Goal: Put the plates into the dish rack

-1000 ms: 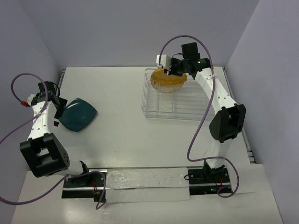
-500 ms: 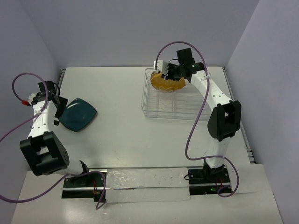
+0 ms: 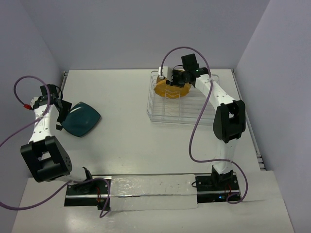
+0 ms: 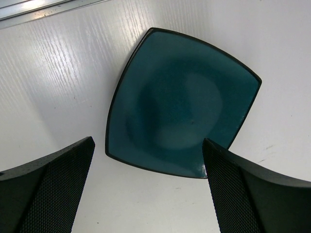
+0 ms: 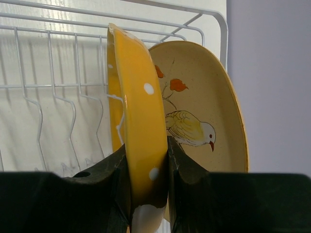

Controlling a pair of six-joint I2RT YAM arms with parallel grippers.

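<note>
Worktop (image 3: 126, 141): white; the rack stands at the far right and one plate lies at the far left, well apart.
Dish rack (image 3: 181, 110): silver wire with upright dividers. I judge two of three plates are at the rack, so the task is past its middle.
Dark teal plate (image 4: 180, 102): flat on the worktop, not yet loaded.
Cream plate (image 5: 204, 111): on its edge in the slot by the rack's end wall, with a bird painted on it.
Yellow plate (image 5: 138, 126): upright, just beside the cream plate. I cannot tell if its lower rim already rests on the wires.
Right fingers (image 5: 97, 194): pinching the yellow plate's rim, one on each face. I should keep it vertical, lower it between two dividers until the wires carry it, release only then, and pull away without pushing the cream plate.
Left fingers (image 4: 53, 184): spread wide above the teal plate, holding nothing.
</note>
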